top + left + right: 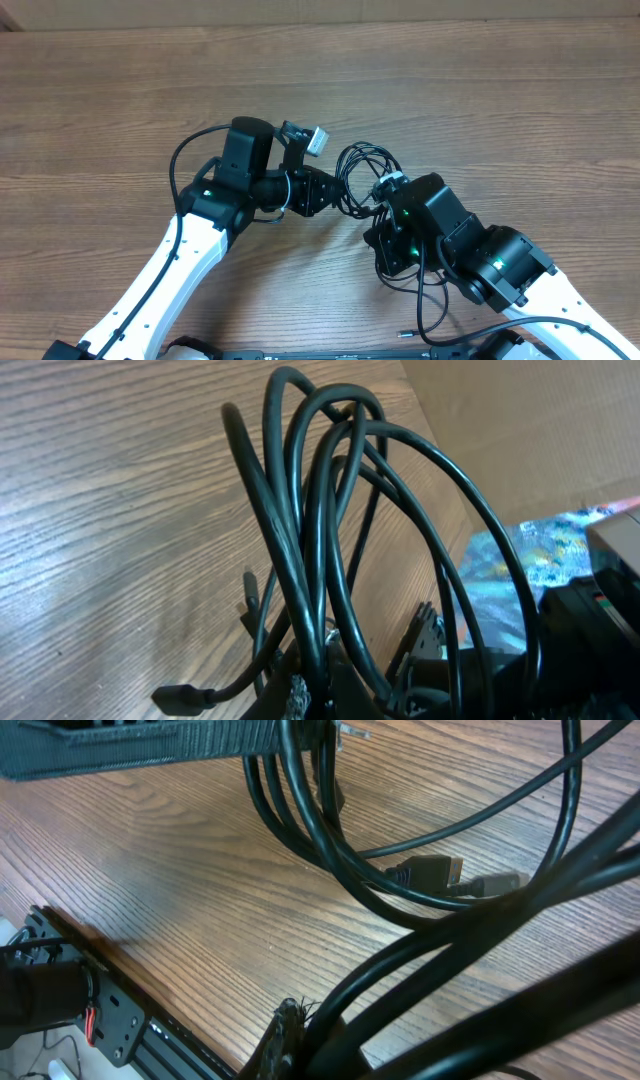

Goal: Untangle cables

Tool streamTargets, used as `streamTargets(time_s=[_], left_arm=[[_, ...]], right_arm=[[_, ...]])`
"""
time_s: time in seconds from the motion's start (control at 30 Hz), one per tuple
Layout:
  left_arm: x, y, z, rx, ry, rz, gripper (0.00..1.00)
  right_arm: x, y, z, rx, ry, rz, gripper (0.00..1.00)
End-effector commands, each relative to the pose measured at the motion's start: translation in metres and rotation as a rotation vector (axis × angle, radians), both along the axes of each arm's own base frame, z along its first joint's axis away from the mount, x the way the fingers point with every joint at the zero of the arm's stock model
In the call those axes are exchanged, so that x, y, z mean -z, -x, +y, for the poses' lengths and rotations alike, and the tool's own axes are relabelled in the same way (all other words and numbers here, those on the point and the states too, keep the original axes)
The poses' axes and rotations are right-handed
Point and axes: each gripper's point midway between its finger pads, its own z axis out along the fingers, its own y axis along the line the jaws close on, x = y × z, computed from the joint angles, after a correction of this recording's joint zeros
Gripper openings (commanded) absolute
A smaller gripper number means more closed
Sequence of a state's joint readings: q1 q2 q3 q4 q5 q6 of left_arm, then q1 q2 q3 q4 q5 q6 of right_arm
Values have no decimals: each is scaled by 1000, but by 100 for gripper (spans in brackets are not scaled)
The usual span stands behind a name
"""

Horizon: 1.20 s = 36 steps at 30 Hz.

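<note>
Gripping the cables from one side, the left end effector sits near the middle of the bench, well away from the far edge. In the left wrist view the black loops gather into a tight bunch at the bottom of the frame, where they run down between the fingers. So that end effector is closed narrow on the bundle. The loops rise from it and fan out above the wood. A black plug on a loose end hangs near the fingers, well above the bench surface.

The right end effector faces the left one from the other side of the bundle and touches it. In the right wrist view several thick strands cross close to the camera. They cover part of the gap between the fingers, but it is closed. Beyond the strands, a second black plug and a silvery plug lie just beside each other over the bench.
</note>
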State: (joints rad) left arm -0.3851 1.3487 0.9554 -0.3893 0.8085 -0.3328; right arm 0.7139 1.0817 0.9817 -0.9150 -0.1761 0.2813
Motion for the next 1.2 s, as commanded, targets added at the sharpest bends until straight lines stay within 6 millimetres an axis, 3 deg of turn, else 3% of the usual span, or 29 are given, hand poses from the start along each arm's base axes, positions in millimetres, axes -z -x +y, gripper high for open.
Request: streamTargets(time_s=[0.0,0.13,0.23,0.3,0.33,0.37,0.4,0.43,0.53,0.77,0.87,0.97,1.07,1.17], left_arm=[[-8,-3,5,27,6,-73,4],[3,-24,28,-88,-70,-80,4],[25,-40,62,-237,-213,-52,4],[43,-43,88,-332,-330,-3,4],[48,-42,94,-354,-354,20,6],[54,-39,101,-385,-381,61,11],[59,-36,104,-405,-395,97,18],[64,-33,106,-424,-405,136,35],[75,-29,111,-458,-433,200,100],[90,-28,116,-607,-417,375,99],[89,-21,97,-637,-308,531,100],[79,-9,68,-527,-196,617,99],[82,1,54,-485,-214,625,100],[96,12,44,-572,-281,708,100]], right_arm=[[-13,-3,2,1,-28,-33,6],[-9,-1,-11,44,20,-29,13],[-7,-3,-31,167,68,-21,24],[-10,-3,-37,218,61,-25,51],[-12,-3,-37,218,54,-31,73],[-16,-4,-37,226,39,-38,81],[-18,-5,-36,237,22,-42,86],[-21,-7,-34,245,4,-48,88],[-28,-13,-28,251,-32,-72,92],[-30,-14,-27,254,-40,-78,99],[-28,-12,-29,254,-29,-70,100],[-27,-12,-30,255,-25,-67,100],[-27,-11,-30,255,-25,-68,100],[-29,-11,-31,256,-30,-72,100]])
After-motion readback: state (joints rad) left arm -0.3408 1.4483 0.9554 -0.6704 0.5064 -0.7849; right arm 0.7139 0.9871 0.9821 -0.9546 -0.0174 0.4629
